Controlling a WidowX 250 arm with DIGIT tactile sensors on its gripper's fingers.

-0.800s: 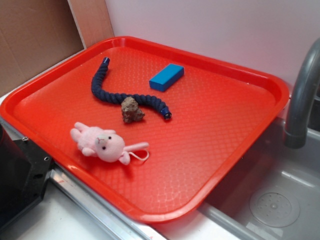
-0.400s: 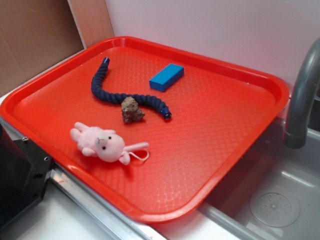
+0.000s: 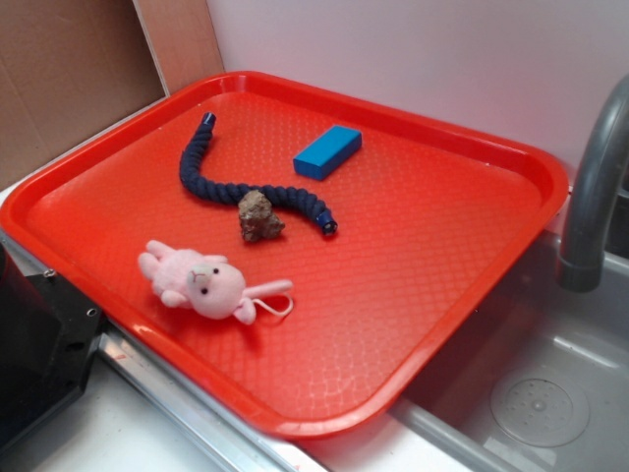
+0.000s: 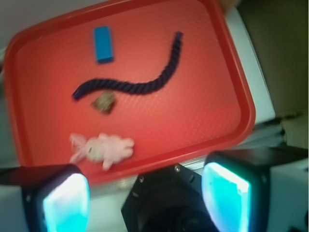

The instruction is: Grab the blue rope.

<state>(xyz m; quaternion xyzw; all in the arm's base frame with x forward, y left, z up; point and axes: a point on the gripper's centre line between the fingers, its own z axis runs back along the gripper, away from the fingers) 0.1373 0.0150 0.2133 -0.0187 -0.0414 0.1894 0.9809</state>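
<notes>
On the tray (image 3: 472, 295), a brown lump (image 3: 258, 215) touches the blue rope (image 3: 211, 182); jaws wide

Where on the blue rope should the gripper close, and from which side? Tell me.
Probably on the upper stretch of the blue rope, coming straight down with the jaws across its width. That part lies flat on the red tray with bare surface on both sides. The lower bend touches or nearly touches the brown lump, so fingers could catch there. The gripper is open, off the tray.
</notes>
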